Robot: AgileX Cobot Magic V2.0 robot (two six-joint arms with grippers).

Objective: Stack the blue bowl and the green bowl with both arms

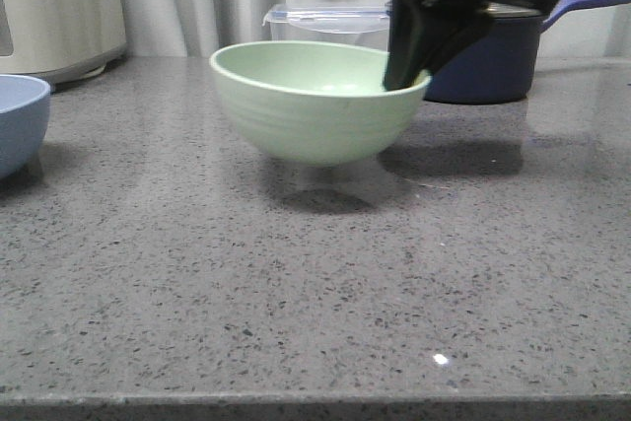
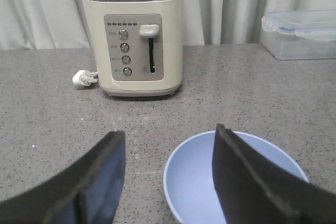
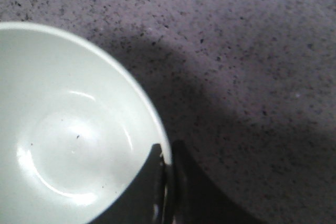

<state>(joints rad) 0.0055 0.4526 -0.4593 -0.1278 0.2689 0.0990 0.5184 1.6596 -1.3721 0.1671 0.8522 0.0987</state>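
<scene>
The blue bowl [image 1: 20, 120] sat at the bench's [image 1: 315, 303] left edge under the wide-spread left hand [image 2: 168, 182]; the right hand [image 1: 419, 51] pinched the lifted green bowl's [image 1: 315, 101] rim, which should travel level; lowering it centred seemed wise.

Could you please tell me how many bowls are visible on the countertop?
2. The pale mint-green round bowl sits mid-counter, lifted slightly, its rim pinched by the right gripper. The pale powder-blue round bowl is at the counter's left edge, partly cropped.
</scene>
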